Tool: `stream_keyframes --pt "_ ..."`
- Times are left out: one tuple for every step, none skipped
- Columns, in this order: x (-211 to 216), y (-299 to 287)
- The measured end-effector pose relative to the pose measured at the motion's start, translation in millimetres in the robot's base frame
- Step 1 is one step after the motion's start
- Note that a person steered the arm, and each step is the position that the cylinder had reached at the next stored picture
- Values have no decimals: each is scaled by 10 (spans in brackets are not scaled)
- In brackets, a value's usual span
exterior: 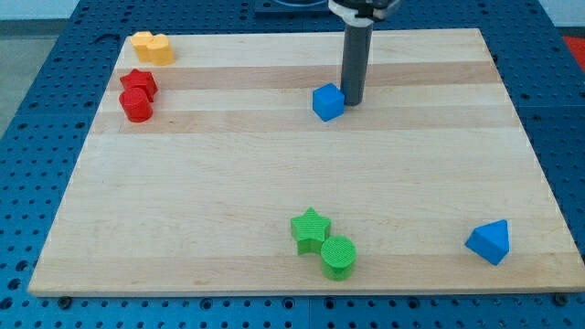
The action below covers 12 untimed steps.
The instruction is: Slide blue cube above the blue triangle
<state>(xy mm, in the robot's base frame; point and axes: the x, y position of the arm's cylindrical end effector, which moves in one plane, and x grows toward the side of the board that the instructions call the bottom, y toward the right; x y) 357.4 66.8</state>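
Note:
The blue cube (327, 101) sits on the wooden board a little above the view's centre. My tip (353, 100) stands right beside the cube, on its right side, touching or nearly touching it. The blue triangle (489, 241) lies near the board's bottom right corner, far below and to the right of the cube.
A green star (310, 228) and a green cylinder (338, 257) sit together at the bottom centre. A red star (139, 83) and a red cylinder (136, 105) sit at the left. Two yellow blocks (152, 47) lie at the top left. The board's edge (302, 293) runs along the bottom.

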Motion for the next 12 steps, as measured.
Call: stream_keyframes --pt "-145 0" --pt "-336 -235" --pt "-113 -747" --pt "181 -809" --pt "125 -233" --pt "27 227" --pt "5 -3" --pt "-335 -131" --pt "-580 73" --pt "-404 265" --pt "40 348" --pt "486 449"
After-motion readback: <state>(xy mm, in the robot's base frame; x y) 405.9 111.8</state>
